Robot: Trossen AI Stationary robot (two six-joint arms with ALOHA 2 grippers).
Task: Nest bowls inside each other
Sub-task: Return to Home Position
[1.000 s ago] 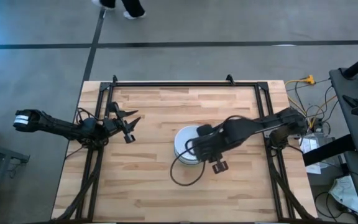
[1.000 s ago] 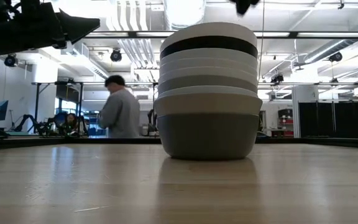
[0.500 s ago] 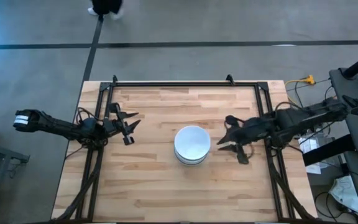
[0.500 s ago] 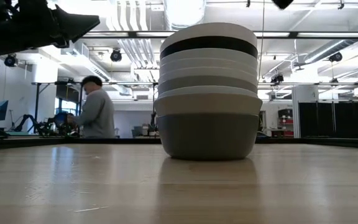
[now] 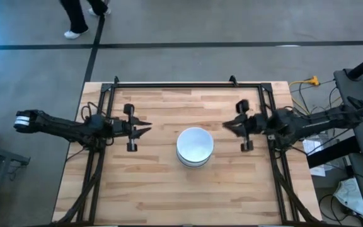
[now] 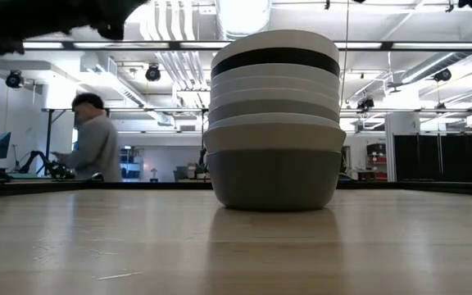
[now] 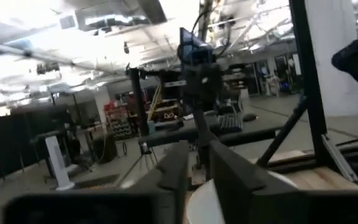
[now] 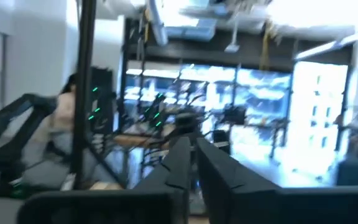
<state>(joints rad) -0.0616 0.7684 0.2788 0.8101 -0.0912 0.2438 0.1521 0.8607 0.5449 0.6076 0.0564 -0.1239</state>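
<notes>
right end effector (image 5: 227, 125), pressed together, now withdrawn from the bowls (image 5: 195, 146) to centre right; left end effector (image 5: 145, 130) likewise, centre left; i judge nesting finished.

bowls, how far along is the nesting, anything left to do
Done: the bowls stand as one nested stack in the middle of the table, with a white one on top. In hand: nothing; the left gripper and right gripper sit empty on either side, clear of it. Left: no loose bowl shows.
</notes>
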